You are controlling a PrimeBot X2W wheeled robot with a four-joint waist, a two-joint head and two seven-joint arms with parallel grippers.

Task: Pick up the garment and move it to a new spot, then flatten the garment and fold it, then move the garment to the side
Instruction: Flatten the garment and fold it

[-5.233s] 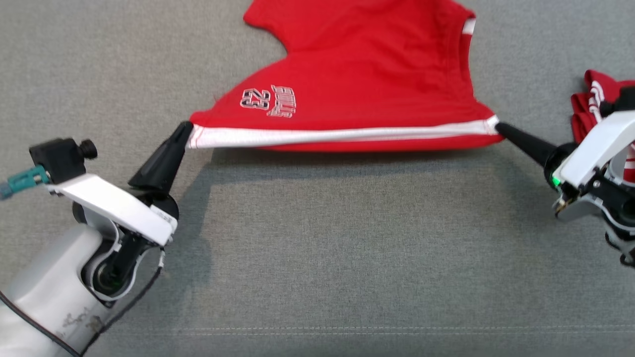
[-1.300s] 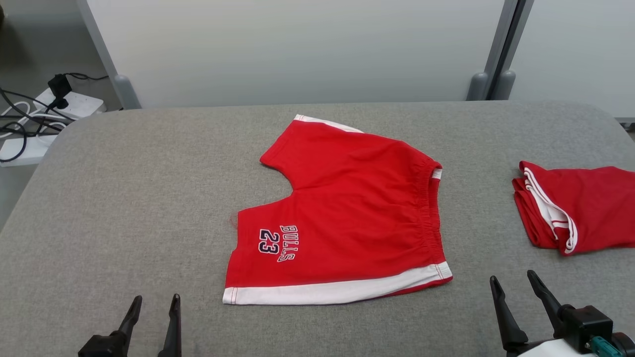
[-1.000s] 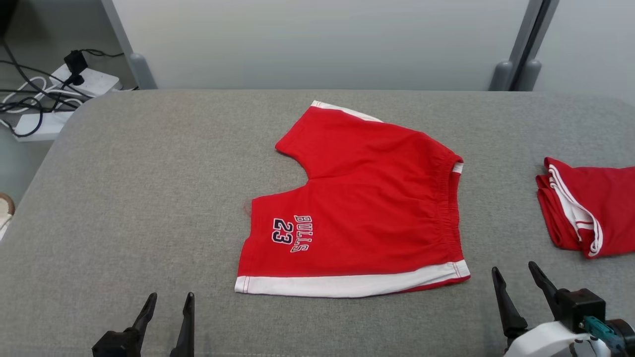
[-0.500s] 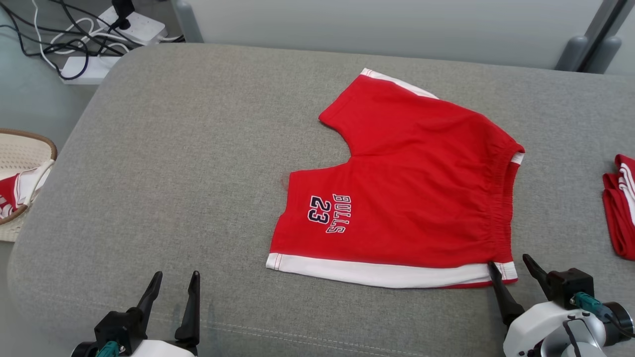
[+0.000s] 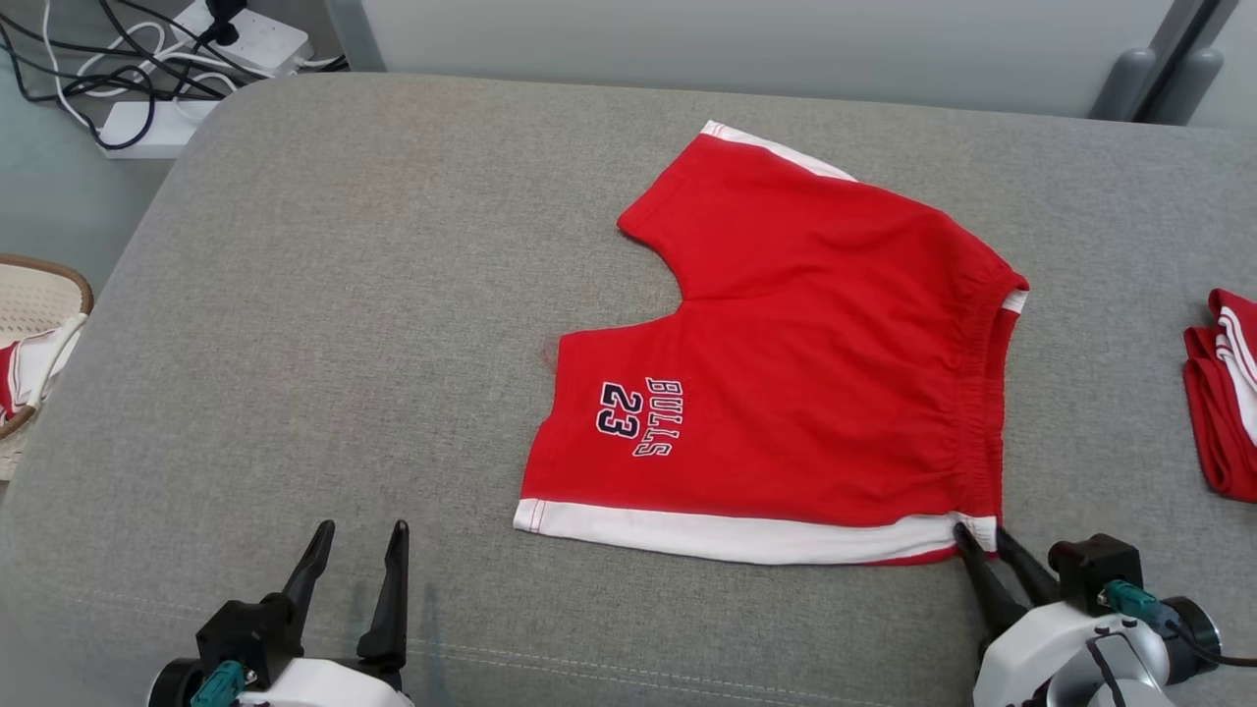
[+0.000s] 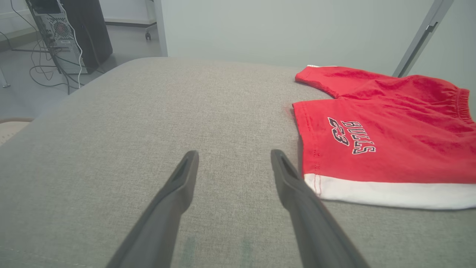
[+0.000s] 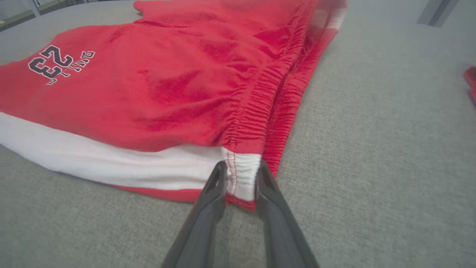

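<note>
left gripper [image 5: 360, 530]: I'm holding it over the near edge of the grey surface [image 5: 344, 295], left of centre. Fingers are standing wide apart with nothing between them [image 6: 234, 154]. Tips are pointing toward the far edge, near the near-left hem corner of the shorts [image 5: 805, 393] but not touching it.
right gripper [image 5: 980, 533]: I'm keeping it low at the near edge, right of centre. Fingers are drawn in and pinching the near-right corner of the shorts, and the white end of the waistband is filling the gap between them [image 7: 241, 165].
shorts: red, lying flat around mid-surface, a little toward the right. The elastic waistband is facing the right edge and the leg openings are facing left. The white side stripe is running along the near side, and the "BULLS 23" print is showing face up on the nearer leg.
folded red garment [image 5: 1223, 393]: lying at the right edge, well apart from the shorts.
basket [image 5: 39, 295]: sitting off the left edge, lower down, with red and white cloth inside.
power strip [image 5: 147, 128]: lying on the floor beyond the far-left corner, with cables trailing around it.
</note>
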